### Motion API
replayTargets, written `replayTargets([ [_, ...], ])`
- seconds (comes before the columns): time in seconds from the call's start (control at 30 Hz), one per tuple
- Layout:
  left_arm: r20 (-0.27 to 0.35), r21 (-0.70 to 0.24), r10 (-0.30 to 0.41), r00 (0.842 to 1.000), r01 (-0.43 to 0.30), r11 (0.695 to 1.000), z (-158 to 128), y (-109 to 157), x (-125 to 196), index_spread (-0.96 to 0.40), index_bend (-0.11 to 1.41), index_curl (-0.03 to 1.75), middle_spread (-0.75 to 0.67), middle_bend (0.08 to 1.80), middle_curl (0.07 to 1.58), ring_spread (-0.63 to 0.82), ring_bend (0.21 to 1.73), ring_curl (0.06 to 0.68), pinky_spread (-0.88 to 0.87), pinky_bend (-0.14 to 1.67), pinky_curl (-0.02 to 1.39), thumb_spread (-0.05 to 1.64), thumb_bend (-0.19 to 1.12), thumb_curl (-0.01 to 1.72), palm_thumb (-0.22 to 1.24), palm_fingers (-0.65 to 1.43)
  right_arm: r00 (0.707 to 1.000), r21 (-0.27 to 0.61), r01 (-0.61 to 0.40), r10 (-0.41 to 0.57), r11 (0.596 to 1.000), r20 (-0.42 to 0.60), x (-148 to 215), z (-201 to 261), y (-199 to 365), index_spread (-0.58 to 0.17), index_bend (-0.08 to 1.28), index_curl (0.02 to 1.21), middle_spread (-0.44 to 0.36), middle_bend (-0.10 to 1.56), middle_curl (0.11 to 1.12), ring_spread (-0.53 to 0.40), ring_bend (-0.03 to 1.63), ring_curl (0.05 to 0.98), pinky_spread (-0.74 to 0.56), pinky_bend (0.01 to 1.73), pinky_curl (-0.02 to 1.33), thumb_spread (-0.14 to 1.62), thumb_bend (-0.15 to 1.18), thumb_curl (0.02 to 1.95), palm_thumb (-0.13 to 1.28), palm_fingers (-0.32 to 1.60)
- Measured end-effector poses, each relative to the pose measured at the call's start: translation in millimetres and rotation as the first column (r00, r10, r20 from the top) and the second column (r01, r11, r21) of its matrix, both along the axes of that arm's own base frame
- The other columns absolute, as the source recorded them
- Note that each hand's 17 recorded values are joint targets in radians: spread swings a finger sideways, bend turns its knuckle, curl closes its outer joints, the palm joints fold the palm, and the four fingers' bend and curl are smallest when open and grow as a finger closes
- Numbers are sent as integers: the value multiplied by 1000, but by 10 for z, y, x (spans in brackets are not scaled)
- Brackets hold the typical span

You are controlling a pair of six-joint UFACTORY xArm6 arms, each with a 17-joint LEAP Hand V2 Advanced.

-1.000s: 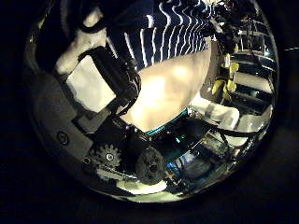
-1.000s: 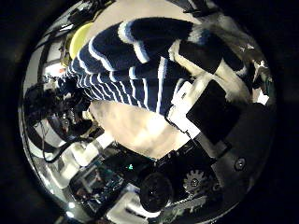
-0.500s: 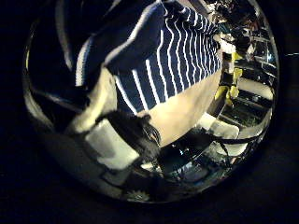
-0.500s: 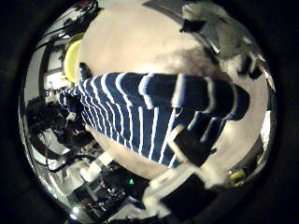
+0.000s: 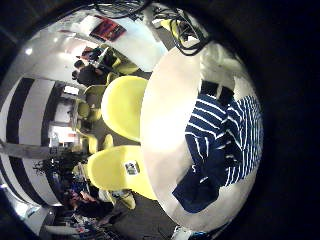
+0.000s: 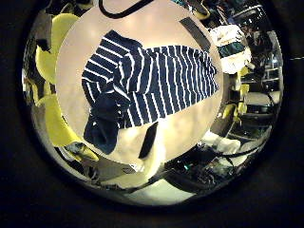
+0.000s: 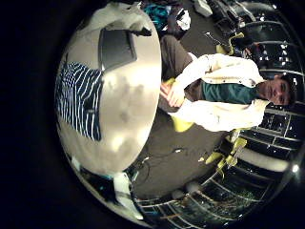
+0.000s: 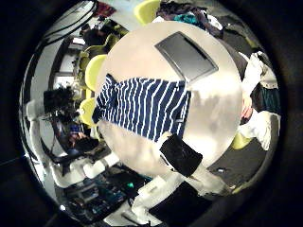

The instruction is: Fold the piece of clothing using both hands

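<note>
Looking down from both palms, I see the shirt (image 6: 142, 90) lying flat on the round table (image 6: 180, 38), folded, sleeve end bunched toward the yellow chairs (image 5: 120, 105). Dark flat pad (image 8: 187, 57) sits on the table just beside it, apart. Left hand: one finger shows off the shirt, can't tell grip. Right hand (image 8: 180, 161): one finger shows off the shirt; can't tell grip.

A navy garment with thin white stripes (image 6: 152, 85) is seen lying flat on the round, pale table (image 6: 180, 142), folded into a roughly rectangular shape. One end is laid out smooth with the stripes running evenly, while the other end is bunched, with a plain dark part hanging out past the fold.
</note>
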State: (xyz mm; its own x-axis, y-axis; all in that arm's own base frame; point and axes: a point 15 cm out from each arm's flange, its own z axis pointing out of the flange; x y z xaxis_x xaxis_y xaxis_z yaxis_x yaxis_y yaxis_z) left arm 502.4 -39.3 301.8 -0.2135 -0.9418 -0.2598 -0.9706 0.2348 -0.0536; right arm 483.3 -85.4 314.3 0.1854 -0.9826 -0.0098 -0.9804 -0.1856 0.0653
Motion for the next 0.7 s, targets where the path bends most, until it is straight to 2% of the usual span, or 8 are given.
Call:
replayTargets([
  [0.27,-82,-34,-25,996,22,999,-246,-56,-466,-69,177,662,127,193,575,35,884,308,54,652,431,1015,-29,292,149,66,981,26,-109,111,994,-158,-671,-619,335,-384,188,409,-110,386,399,25,718,328,363,663,237,1204,-31,391,514,117],
  [0.4,-117,-47,-35,993,30,998,-383,-101,-632,-66,176,610,127,192,537,44,857,295,70,611,413,1009,-27,289,146,92,968,37,-131,136,991,-212,-701,-953,438,-375,171,386,-109,337,378,64,647,302,358,644,235,1165,-31,372,471,70],
  [0.53,-124,-49,-40,992,34,998,-420,-110,-690,-64,178,569,122,189,505,49,837,286,83,580,399,1009,-27,286,135,110,943,53,-148,157,988,-294,-674,-1408,555,-373,165,361,-42,285,357,119,548,267,342,610,238,1112,-33,356,443,-22],
  [0.7,-134,-47,-42,990,36,998,-454,-69,-791,-62,178,529,120,187,471,51,818,277,92,549,385,1008,-26,286,132,128,938,33,-153,155,988,-310,-366,-1616,621,-376,151,328,-14,238,341,152,478,242,335,562,238,1074,-27,344,436,-37],
])
